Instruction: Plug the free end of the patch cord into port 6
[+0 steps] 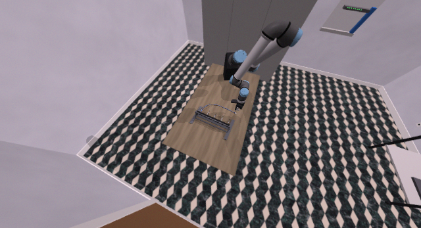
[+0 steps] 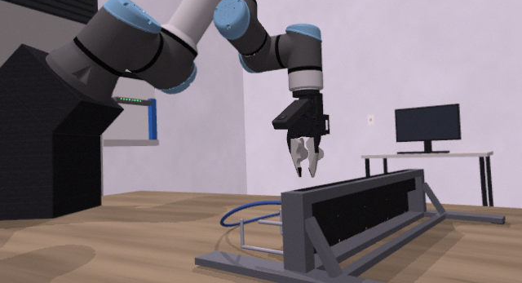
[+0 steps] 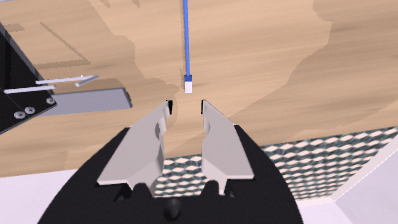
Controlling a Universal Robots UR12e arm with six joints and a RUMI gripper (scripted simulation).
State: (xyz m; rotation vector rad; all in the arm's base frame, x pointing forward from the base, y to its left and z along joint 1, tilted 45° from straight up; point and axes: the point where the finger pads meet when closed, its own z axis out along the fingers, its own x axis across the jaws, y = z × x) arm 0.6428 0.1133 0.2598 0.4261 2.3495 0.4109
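The blue patch cord (image 3: 186, 35) lies on the wooden table top, and its free end, a small white plug (image 3: 186, 87), rests on the wood just beyond my fingertips in the wrist view. My gripper (image 3: 187, 101) points down above it, its fingers a little apart with nothing between them. In the exterior view the gripper (image 2: 306, 174) hangs above the near end of the grey rack (image 2: 355, 210), clear of it. The cord loops (image 2: 245, 211) behind the rack. The ports are not visible. From above, the gripper (image 1: 238, 106) is beside the rack's (image 1: 213, 120) right end.
The arm's black pedestal (image 2: 45, 144) stands at the table's back. Thin metal cable bars (image 2: 257, 234) stick out behind the rack. The table edge and the checkered floor (image 3: 300, 155) lie close under the gripper. A desk with a monitor (image 2: 428, 128) stands far off.
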